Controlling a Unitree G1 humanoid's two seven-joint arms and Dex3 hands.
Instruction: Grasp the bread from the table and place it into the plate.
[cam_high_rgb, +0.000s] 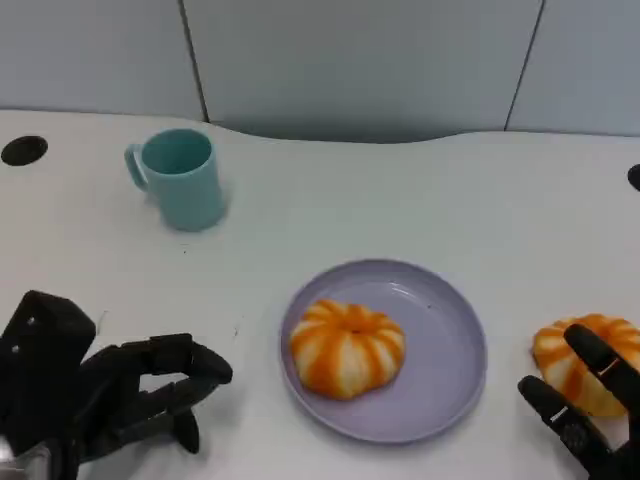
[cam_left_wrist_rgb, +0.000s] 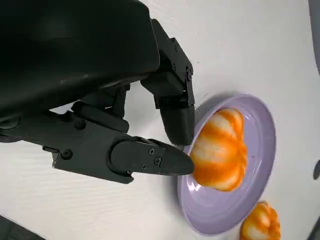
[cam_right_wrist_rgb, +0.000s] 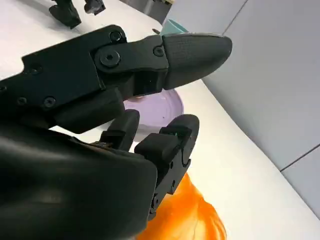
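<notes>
A: Report the location of the bread.

B: Two orange-and-white striped pieces are present. One bread (cam_high_rgb: 347, 347) lies inside the lilac plate (cam_high_rgb: 440, 400), offset toward the plate's 9 o'clock side. A second bread (cam_high_rgb: 578, 368) lies on the white table (cam_high_rgb: 400, 200), at 3 o'clock from the plate and clear of its rim.

A: Condition of the right hand?

B: The right hand (cam_high_rgb: 590, 410) is at the second bread. In the head view its fingers (cam_high_rgb: 598, 352) overlap the bread's near side. The right wrist view shows fingers spread above and around the orange surface. Whether a grip is established cannot be determined.

A: Condition of the left hand?

B: The left hand (cam_high_rgb: 110, 390) is at 9 o'clock from the plate, apart from it, holding nothing. Its fingers are partly curled with a gap between them. In the left wrist view the fingertips (cam_left_wrist_rgb: 165, 160) point toward the plate rim.

A: Other items?

B: A teal mug (cam_high_rgb: 180, 178) stands upright at 11 o'clock from the plate, well apart.
</notes>
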